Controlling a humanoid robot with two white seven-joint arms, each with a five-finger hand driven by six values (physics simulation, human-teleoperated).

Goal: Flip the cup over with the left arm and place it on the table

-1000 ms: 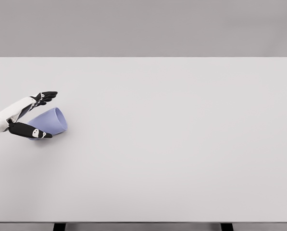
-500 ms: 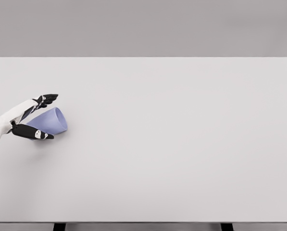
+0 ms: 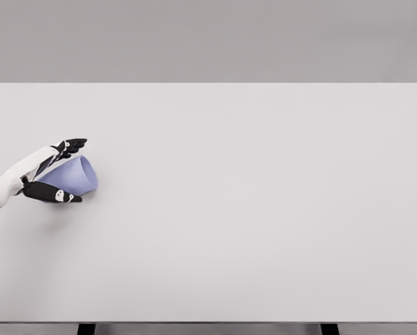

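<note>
I am at the grasping step: my left hand brackets the lavender cup, fingers spread above it and thumb below, not visibly clamped. Next I judge I must close, lift and rotate it upright. The cup lies sideways near the table's left edge, mouth facing right.

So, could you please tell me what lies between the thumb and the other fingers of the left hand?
In the head view, the lilac cup lies on its side there, on the white table, with the left hand open around its base end.
</note>
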